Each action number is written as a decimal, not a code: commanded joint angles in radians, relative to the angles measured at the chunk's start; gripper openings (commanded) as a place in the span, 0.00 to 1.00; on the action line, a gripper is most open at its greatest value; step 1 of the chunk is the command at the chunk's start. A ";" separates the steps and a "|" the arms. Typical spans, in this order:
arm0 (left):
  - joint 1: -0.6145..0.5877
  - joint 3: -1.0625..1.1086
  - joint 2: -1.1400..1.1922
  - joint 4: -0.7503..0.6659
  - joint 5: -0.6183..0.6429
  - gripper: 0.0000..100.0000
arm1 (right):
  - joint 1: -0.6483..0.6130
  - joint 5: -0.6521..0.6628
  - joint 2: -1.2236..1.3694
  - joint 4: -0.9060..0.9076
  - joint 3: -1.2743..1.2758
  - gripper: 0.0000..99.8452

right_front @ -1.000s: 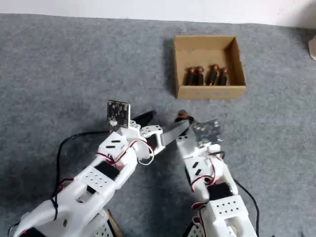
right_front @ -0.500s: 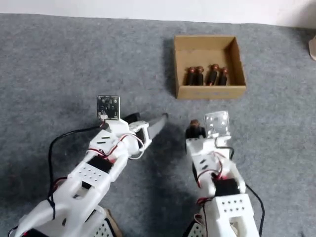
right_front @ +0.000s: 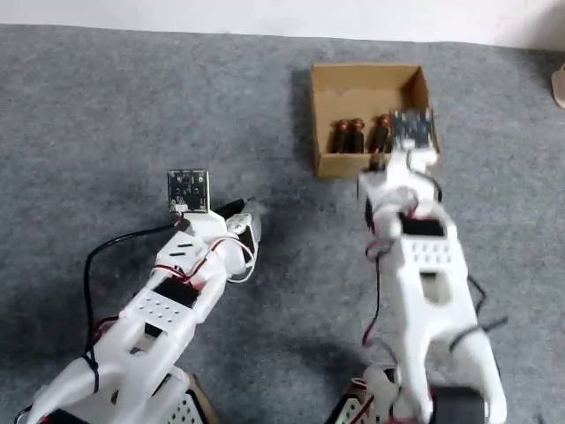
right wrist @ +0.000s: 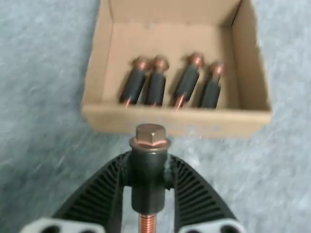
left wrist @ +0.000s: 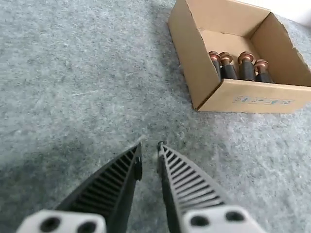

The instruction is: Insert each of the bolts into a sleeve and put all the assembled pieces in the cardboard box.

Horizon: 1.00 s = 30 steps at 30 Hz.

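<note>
Grey carpet [right_front: 106,115] is covering the whole work surface, and a pale wall strip is running along its far edge.

1. Cardboard box [right_front: 366,166]: it is sitting open-topped on the carpet at the far side. Four assembled pieces [right_front: 366,134] are lying inside it in one row, side by side against the near wall. Their copper heads are pointing toward the far wall.

2. Right gripper [right wrist: 146,159]: I am clamping both ribbed fingers [right wrist: 192,189] on a fifth assembled piece. The black sleeve [right wrist: 146,182] is sitting between the fingers. The bolt [right wrist: 149,135] is running through it, with the hex head pointing toward the box and the threaded end protruding on the wrist side. My right arm [right_front: 424,256] is stretching forward, placing this gripper just at the near wall of the box. The held piece is not yet lying inside the box.

3. Left gripper [left wrist: 149,150]: I am keeping its fingers slightly apart, with a narrow gap at the tips and nothing between them. It is pointing over bare carpet, well apart from the box, on the near-left side of it. The tips are not touching the carpet.
</note>
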 commanded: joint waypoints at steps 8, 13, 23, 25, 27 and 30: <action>0.025 -0.039 -0.007 0.000 -0.133 0.07 | 0.016 0.031 0.383 0.087 -0.530 0.00; 0.039 -0.033 -0.007 0.000 -0.137 0.07 | 0.038 0.031 0.552 0.114 -0.742 0.00; 0.039 -0.031 -0.007 0.000 -0.137 0.07 | 0.050 0.029 0.860 0.251 -1.187 0.00; 0.039 -0.031 -0.007 0.000 -0.137 0.07 | 0.048 0.029 0.924 0.254 -1.241 0.00; 0.039 -0.031 -0.007 0.000 -0.137 0.07 | 0.048 0.028 0.989 0.254 -1.277 0.00; 0.039 -0.031 -0.007 0.000 -0.137 0.07 | 0.048 0.026 1.073 0.254 -1.316 0.00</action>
